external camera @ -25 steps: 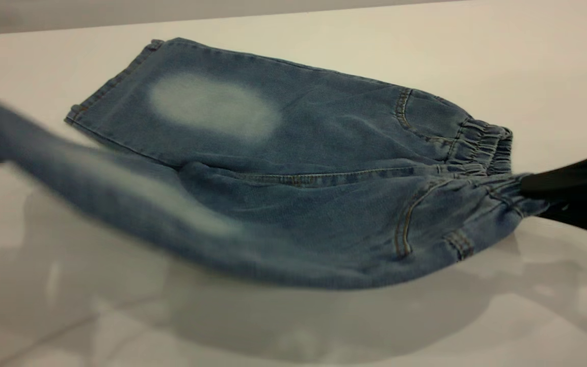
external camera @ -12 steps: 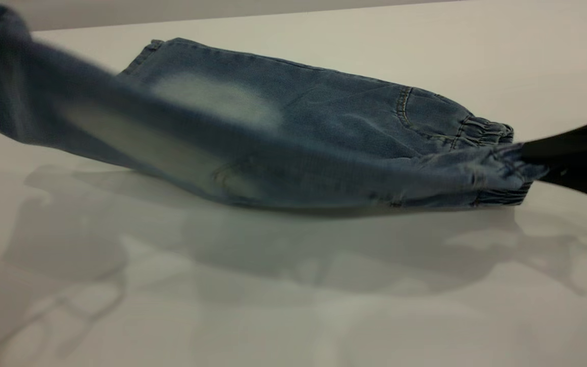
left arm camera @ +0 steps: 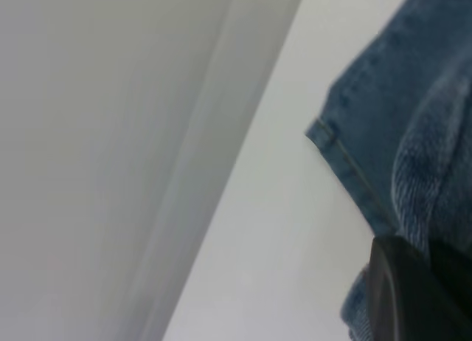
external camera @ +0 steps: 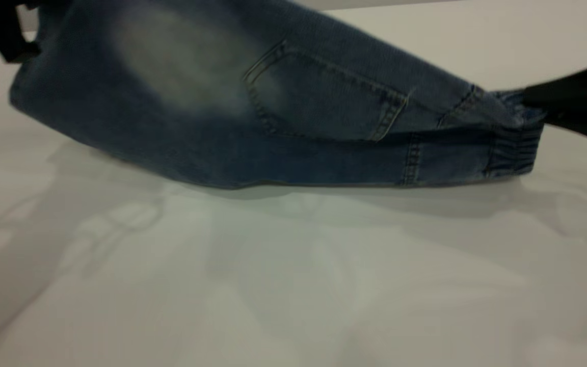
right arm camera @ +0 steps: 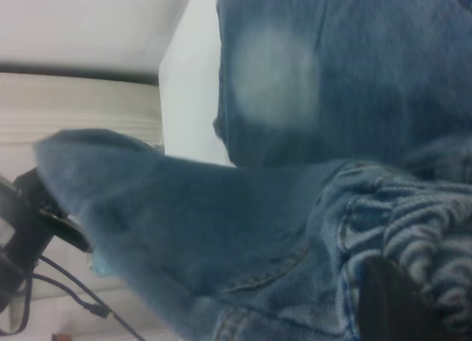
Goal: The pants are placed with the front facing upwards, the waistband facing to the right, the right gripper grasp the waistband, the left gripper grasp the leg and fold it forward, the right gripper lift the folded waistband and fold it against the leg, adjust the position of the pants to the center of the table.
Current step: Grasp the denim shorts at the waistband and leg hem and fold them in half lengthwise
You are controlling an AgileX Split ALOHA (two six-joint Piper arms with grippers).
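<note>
Currently the pants [external camera: 252, 112] are hanging half-raised over the table [external camera: 293, 285]; the left gripper [external camera: 3, 30], at the leg end far from the waistband [external camera: 512, 148], is holding the near leg up, its fingers pinching the hem, judging by cloth bunched at a fingertip in the left wrist view; the right gripper [external camera: 530, 102] is pinching the waistband's upper layer, keeping that end taut so the leg can swing over. Back pocket is facing the exterior camera, so the lifted half is turning over toward the other leg lying beneath. Lower fold edge is resting on the table below the waistband's level. Judgement: fold forward is mid-way; wide bare table is lying on the near side of the pants, enough room for later centring.
</note>
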